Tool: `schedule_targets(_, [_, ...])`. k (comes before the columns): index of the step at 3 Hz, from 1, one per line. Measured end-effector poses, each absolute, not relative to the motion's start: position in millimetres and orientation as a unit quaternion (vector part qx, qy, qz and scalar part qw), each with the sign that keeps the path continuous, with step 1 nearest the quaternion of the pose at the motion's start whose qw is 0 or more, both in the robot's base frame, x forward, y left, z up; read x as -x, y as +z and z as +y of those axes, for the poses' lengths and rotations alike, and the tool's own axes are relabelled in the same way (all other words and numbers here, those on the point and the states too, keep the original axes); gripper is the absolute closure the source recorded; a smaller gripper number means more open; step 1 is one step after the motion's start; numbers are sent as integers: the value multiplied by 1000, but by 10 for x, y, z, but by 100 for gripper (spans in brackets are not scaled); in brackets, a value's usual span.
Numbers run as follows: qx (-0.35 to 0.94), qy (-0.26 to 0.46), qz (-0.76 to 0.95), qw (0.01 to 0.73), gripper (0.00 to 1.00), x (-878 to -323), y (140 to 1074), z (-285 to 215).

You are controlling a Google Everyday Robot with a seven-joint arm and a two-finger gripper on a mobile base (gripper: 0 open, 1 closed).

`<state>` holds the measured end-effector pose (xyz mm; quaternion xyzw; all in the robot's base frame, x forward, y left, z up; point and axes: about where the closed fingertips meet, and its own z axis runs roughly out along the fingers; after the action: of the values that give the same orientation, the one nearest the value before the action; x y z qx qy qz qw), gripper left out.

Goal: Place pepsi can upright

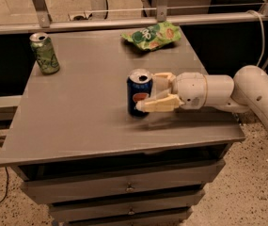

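We have the pepsi can (138, 91) standing upright near the middle of the tabletop (77, 112). The claw (148, 94) reaches in from the right and opens around it, one finger in front and one behind. In our judgement the base should sit flat first. Then we spread both fingers evenly and draw straight back, so neither tips it.

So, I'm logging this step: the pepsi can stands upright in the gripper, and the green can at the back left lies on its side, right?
No: the green can stands upright, as the camera view shows. The pepsi can does stand upright in the gripper, which reaches in from the right.
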<state>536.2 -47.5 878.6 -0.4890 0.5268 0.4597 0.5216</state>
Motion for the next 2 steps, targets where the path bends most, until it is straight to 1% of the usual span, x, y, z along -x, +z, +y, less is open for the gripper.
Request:
schedule_targets(1, [502,451,528,516,0,-5317,8957,-622])
schedule_targets(2, [533,422,521,516,0,-5195,9422,-848])
